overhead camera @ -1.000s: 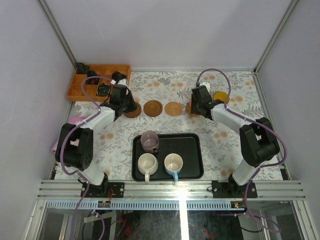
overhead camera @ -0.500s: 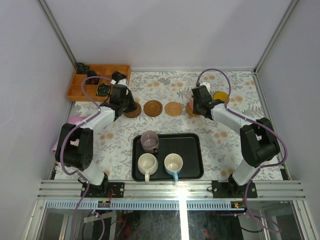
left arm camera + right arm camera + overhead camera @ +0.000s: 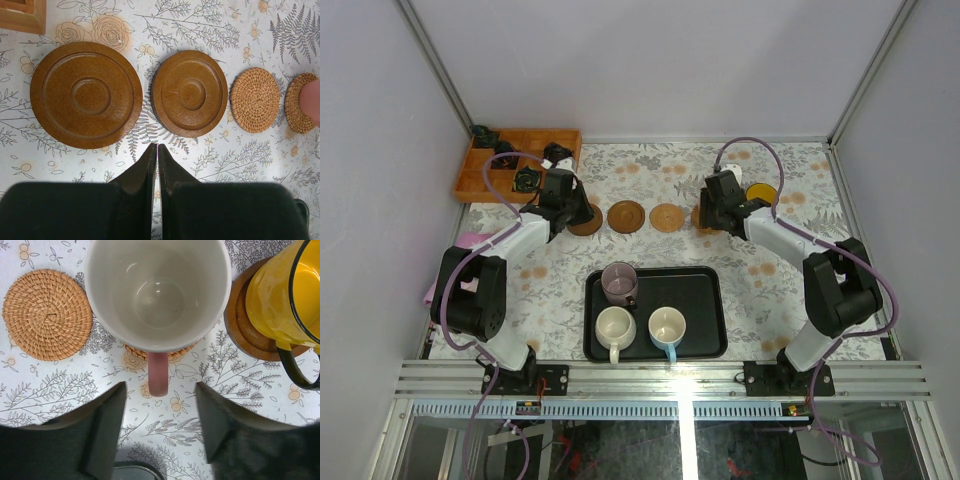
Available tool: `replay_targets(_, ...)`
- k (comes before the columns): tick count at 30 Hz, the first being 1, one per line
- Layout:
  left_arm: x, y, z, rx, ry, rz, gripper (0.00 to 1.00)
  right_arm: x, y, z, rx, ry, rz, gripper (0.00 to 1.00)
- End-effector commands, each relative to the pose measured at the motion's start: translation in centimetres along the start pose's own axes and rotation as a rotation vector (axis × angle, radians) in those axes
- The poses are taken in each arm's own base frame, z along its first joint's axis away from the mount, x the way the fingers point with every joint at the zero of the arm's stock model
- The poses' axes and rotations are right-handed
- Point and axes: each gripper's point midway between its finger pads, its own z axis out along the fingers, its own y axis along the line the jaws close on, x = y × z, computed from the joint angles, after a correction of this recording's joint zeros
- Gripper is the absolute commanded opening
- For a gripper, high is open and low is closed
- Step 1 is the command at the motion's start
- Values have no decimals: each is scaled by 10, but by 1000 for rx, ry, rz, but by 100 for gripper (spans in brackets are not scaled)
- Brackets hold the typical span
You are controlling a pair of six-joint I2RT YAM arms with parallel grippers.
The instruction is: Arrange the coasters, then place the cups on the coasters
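The pink cup (image 3: 157,290) stands upright on a woven coaster (image 3: 180,352), its handle pointing at my right gripper (image 3: 160,390), which is open with one finger on each side of the handle and clear of it. To its right, the yellow cup (image 3: 280,295) sits on a wooden coaster (image 3: 240,330). An empty woven coaster (image 3: 47,315) lies to the left. My left gripper (image 3: 155,147) is shut and empty, just short of two bare wooden coasters (image 3: 86,95) (image 3: 190,93). The mauve cup (image 3: 619,282), cream cup (image 3: 615,327) and light blue cup (image 3: 667,325) stand on the black tray (image 3: 705,300).
A compartmented wooden box (image 3: 515,163) with small dark objects sits at the back left, close to the left arm. A pink cloth (image 3: 470,241) lies at the table's left edge. The coasters form a row across the middle, behind the tray.
My right gripper's jaws have spread apart, off the pink cup's handle, and the cup stays on its coaster. The left arm has not moved.
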Motion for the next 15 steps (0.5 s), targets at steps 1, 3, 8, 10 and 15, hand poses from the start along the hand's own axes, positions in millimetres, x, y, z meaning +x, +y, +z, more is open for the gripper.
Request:
replay_targets(1,-16,-9,1,36,-45,0,2,-16,-2,-19,-10,-46,31,74)
replay_targets(3,-15,-8,1,35,-43,2,2,-12,-3,-22,-14,-38,34,80)
replay_targets(8,-16,-9,-3,34,-48,7,2,3,5,-45,-71,-12,3,90)
replay_targets(10,-16,-8,-5,31,-50,9,2,11,13,-60,-102,-11,-43,99)
replay_targets(15,-16,-8,-9,32,-47,17,2,40,44,-108,-210,10,-139,99)
